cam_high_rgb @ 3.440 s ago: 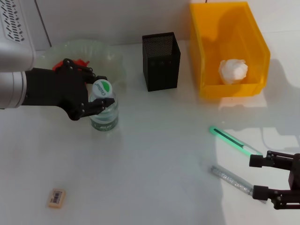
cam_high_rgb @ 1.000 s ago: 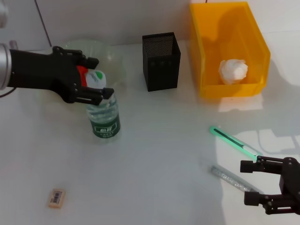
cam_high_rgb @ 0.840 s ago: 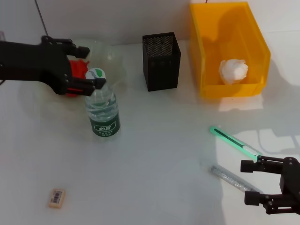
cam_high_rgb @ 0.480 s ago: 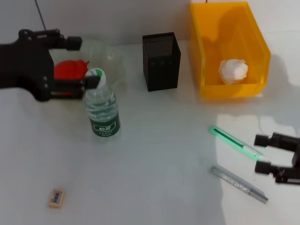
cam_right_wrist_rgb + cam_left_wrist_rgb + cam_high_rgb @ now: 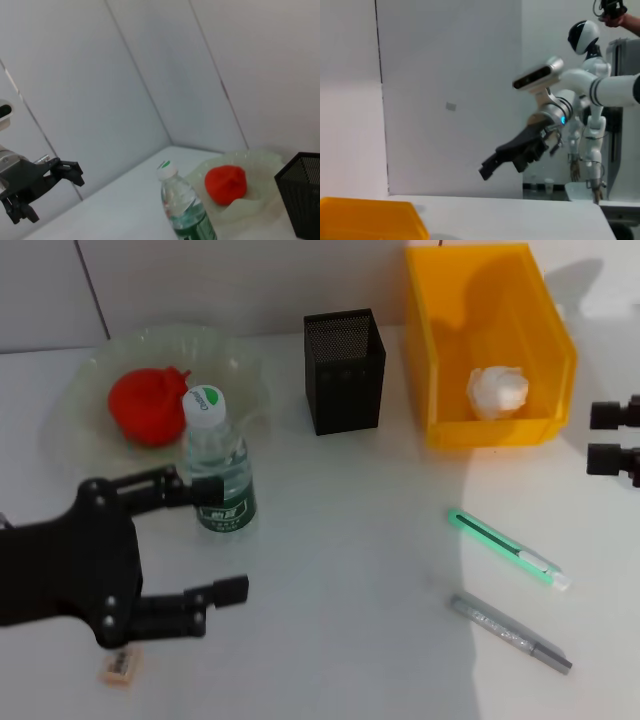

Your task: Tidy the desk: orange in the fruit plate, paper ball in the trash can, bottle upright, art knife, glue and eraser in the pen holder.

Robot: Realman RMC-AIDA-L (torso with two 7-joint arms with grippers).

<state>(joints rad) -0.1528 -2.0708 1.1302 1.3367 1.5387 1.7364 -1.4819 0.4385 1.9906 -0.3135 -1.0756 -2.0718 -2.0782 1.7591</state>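
I have the left end effector (image 5: 185, 545) at the lower left of the head frame, fingers spread, hovering over the tiny tan eraser with its white barcode label (image 5: 117, 667) — it holds nothing. The small clear plastic bottle with dark green label and white cap (image 5: 216, 473) stands upright just beside its upper finger; my worry is that a careless descent clips the bottle and topples it again. The eraser is small and flat, so I may pinch air. The right end effector (image 5: 612, 438) sits at the right edge, spread. The cap's green writing is too small to read.
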